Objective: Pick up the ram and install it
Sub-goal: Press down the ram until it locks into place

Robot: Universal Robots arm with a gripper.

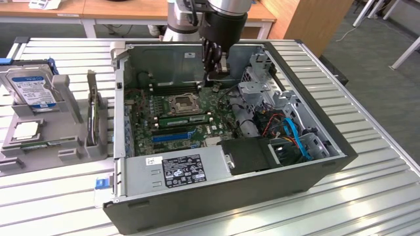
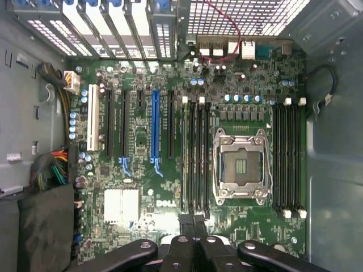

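Inside an open black computer case (image 1: 229, 211) on a slatted metal desk (image 1: 367, 206), the robot's dark fingers (image 1: 211, 61) hang pressed together, nothing visibly pinched, above the green motherboard (image 2: 249, 226). The ram (image 1: 186, 119), a thin green stick, appears to stand in a slot beside the square metal processor socket (image 1: 180, 103). It sits lower than the fingers and toward the exterior view's left, long axis running left to right; whether it is seated cannot be told.
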